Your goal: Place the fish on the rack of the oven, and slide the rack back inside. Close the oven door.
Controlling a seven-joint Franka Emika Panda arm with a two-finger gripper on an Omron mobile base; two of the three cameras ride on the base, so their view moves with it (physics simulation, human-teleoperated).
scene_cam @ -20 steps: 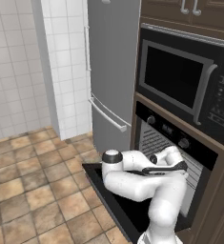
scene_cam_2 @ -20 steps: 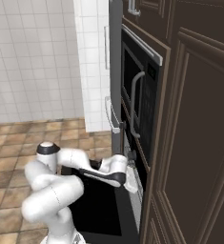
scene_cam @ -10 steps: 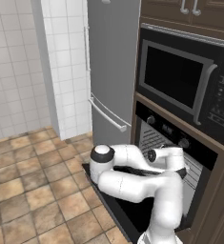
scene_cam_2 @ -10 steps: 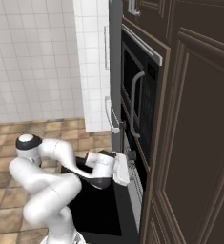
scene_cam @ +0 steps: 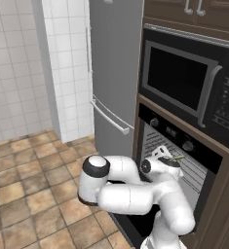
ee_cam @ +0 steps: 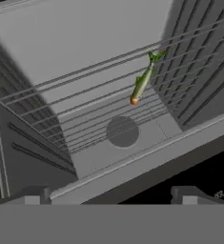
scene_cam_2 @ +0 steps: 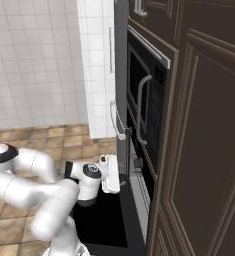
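You are looking into the open oven [ee_cam: 46,57]: the fish [ee_cam: 143,82] lies on the rack [ee_cam: 85,102] inside, toward its front edge. Your gripper [ee_cam: 112,193] hovers in front of the oven's mouth, spread wide and holding nothing, above the lowered oven door [scene_cam_2: 101,220].

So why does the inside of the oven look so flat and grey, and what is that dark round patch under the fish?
In the hand view the oven walls are evenly lit, rendered grey without glare; the round patch below the fish could be a shadow or a mark, I cannot tell. The left base view is softly blurred, with the microwave window plain black.
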